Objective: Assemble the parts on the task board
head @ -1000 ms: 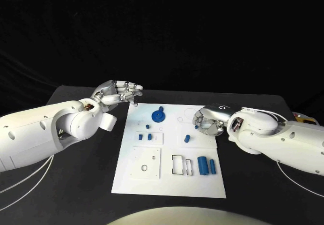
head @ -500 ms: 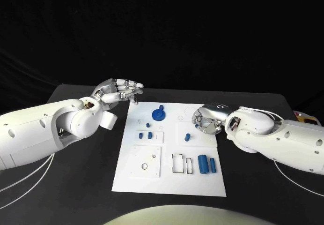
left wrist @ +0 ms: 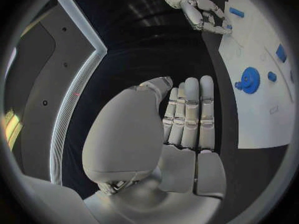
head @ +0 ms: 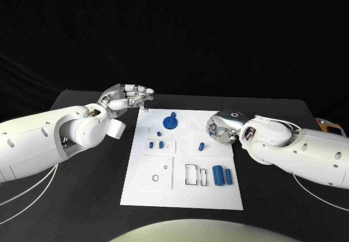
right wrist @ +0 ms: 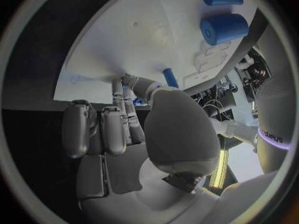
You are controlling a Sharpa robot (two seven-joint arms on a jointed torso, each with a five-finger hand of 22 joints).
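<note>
The white task board (head: 146, 196) lies in the middle of the black table. On it are a round blue part (head: 170, 123), small blue pegs (head: 151, 145) (head: 201, 147) and two blue cylinders (head: 217, 177) (right wrist: 223, 29). My left hand (head: 127, 98) hovers at the board's far left corner, and its fingers (left wrist: 190, 114) lie straight and side by side, holding nothing. My right hand (head: 222, 128) hangs over the board's right edge with its fingers (right wrist: 115, 129) curled in. A speck of blue shows between thumb and fingers; I cannot tell whether it is held. The peg (right wrist: 169, 78) stands just beyond the fingertips.
The near half of the board carries a raised white square plate (head: 157, 174) and rectangular cut-outs (head: 191, 176). Bare black table (head: 87, 201) lies on both sides of the board. An orange and white object (head: 327, 128) sits at the far right edge.
My right arm has barely moved. The left hand has stayed where it was. The parts on the board have not moved.
</note>
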